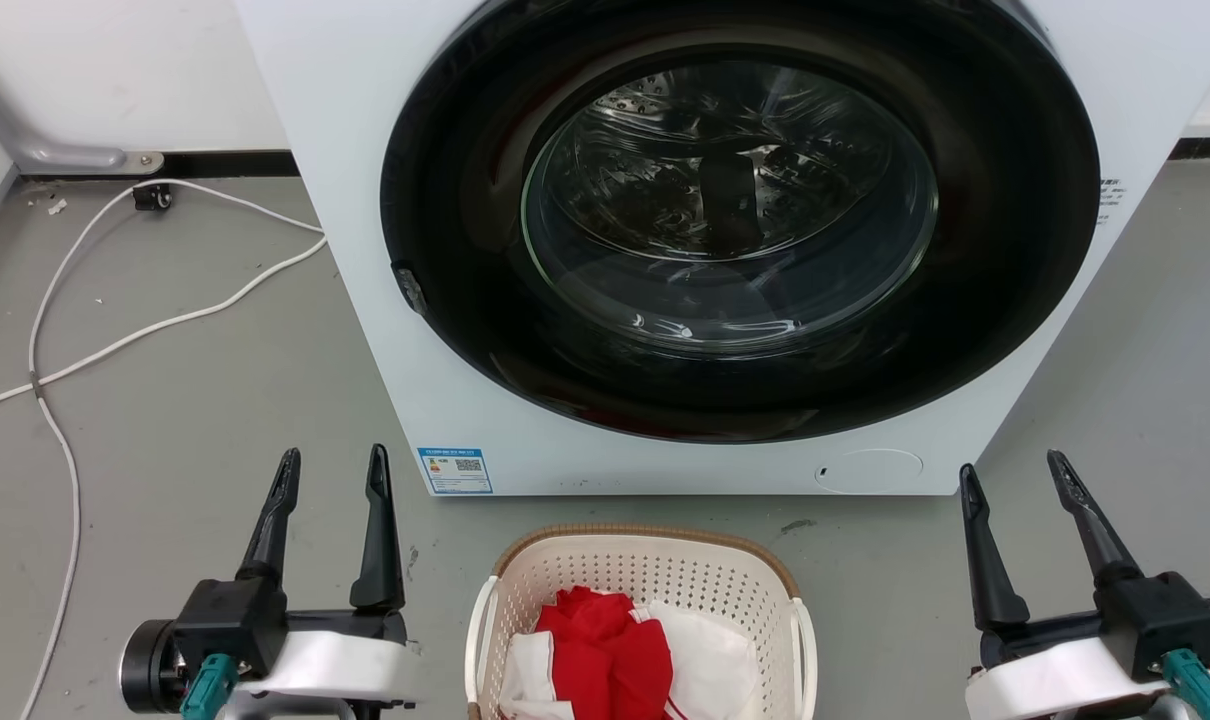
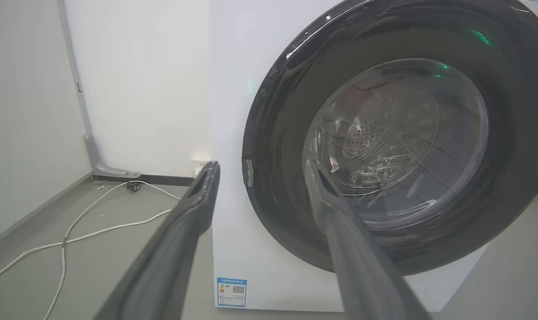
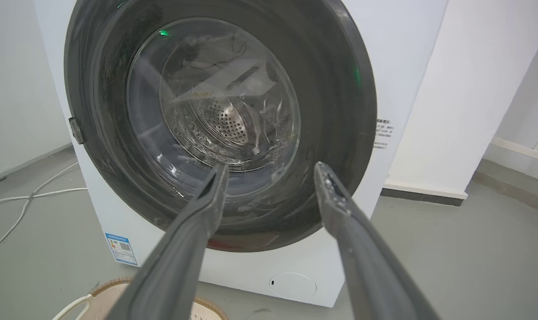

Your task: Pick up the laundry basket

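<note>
On the grey floor (image 1: 215, 400), out past the left gripper's (image 1: 332, 455) outer side, a white cable (image 1: 165, 325) lies in loose curves that run toward the wall.

The left gripper points up and forward. Its two long dark fingers (image 2: 180, 235) are spread wide with nothing between them. In the left wrist view those fingers frame the lower left of a white washing machine (image 1: 325, 80), which stands just beyond the fingertips. A small blue label (image 1: 454, 470) sits on the machine's bottom corner, just ahead of the inner fingertip.

The laundry basket (image 1: 645, 531) stands on the floor between the two grippers, nearer the left one, and neither touches it. It is set back from the fingertips, level with the gripper bodies, and close in front of the machine. It is cream-white and perforated, with a brown woven-look rim and white side handles. Inside it, a red cloth (image 1: 605, 650) lies bundled with white cloth (image 1: 705, 660).

Ahead of both grippers, the machine's round door (image 1: 735, 200) lies flat against the front. It has a broad dark ring around clear glass, and the metal drum shows through the glass.

The right gripper (image 1: 1010, 462) mirrors the left, well apart from the basket. Its fingers are also spread wide and hold nothing. In the right wrist view, a curve of the basket's rim shows low and to the left of these fingers.
</note>
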